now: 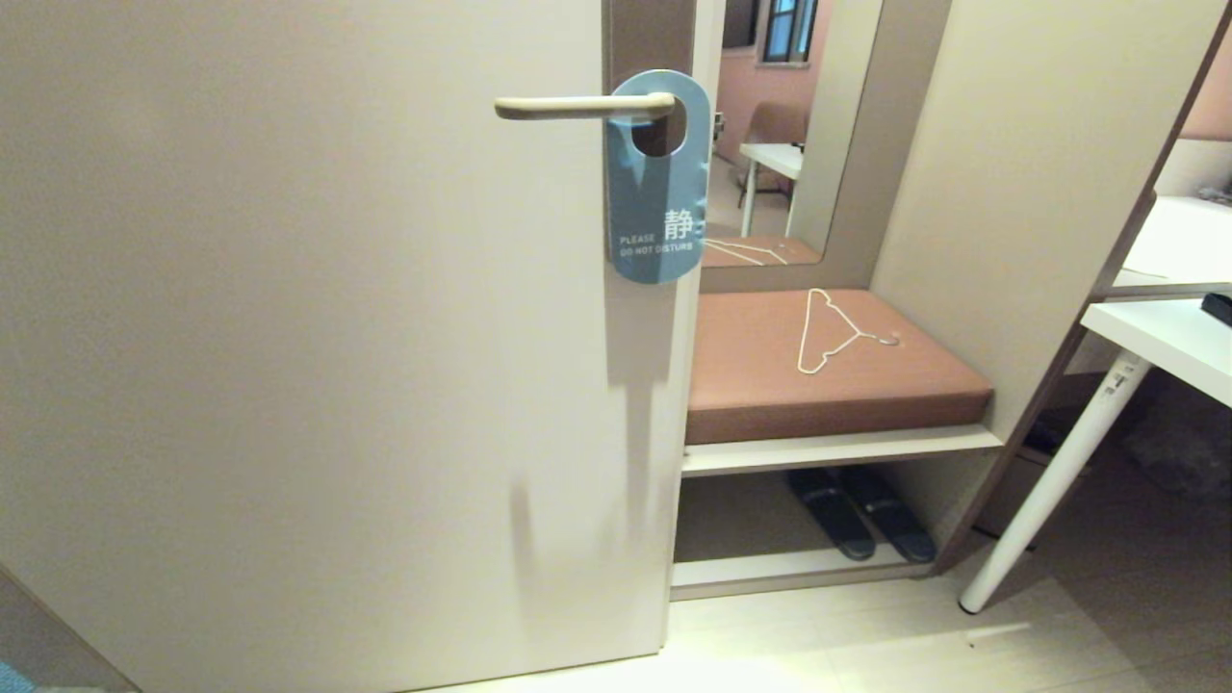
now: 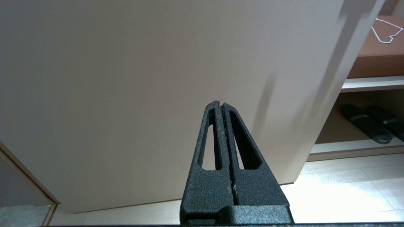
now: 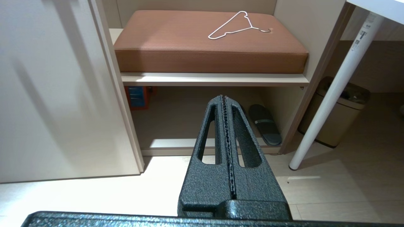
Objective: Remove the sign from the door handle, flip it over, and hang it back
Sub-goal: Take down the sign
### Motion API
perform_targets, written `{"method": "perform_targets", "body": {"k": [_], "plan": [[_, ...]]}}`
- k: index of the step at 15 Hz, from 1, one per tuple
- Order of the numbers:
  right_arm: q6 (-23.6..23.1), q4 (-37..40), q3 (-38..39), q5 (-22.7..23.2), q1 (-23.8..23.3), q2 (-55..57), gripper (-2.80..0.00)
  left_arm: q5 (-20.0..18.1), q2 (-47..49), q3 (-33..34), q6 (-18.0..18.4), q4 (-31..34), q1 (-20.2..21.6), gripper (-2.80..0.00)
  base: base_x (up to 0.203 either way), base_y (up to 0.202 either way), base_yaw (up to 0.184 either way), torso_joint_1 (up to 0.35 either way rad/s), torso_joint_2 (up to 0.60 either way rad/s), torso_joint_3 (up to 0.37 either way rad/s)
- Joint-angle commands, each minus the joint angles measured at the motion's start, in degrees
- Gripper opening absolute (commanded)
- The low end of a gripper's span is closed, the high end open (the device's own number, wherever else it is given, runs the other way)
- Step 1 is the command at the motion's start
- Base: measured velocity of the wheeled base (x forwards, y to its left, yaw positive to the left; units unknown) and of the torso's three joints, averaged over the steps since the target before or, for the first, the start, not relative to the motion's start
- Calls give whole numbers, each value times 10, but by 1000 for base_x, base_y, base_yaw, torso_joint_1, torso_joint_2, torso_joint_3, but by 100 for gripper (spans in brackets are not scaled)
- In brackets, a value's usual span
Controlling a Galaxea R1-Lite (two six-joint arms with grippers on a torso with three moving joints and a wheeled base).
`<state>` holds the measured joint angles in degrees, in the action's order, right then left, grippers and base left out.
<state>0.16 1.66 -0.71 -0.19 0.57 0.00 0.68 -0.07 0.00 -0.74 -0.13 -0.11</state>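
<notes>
Beside the cushioned bench, the sign hung blue-side-out, its hole looped over the door handle; left gripper and right gripper sat low, pressed together, empty.

Head view faces the door; wrist views look low, sharing it.

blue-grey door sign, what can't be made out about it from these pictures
- Blue-grey oblong card sign: its back face is turned to the door in the head view.
- Both wrist views: sign and cream-beige lever handle lie outside the frame.
- Head view: neither pincer shows.
</notes>
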Motion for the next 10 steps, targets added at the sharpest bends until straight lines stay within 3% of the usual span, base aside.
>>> {"method": "perform_targets", "body": {"k": [1, 10], "plan": [[0, 0, 0, 0, 0, 1, -280, 0, 1, 0, 0, 0, 0, -280, 0, 0, 0, 0, 0, 0], [0, 0, 0, 0, 0, 1, -280, 0, 1, 0, 0, 0, 0, -280, 0, 0, 0, 0, 0, 0]]}}
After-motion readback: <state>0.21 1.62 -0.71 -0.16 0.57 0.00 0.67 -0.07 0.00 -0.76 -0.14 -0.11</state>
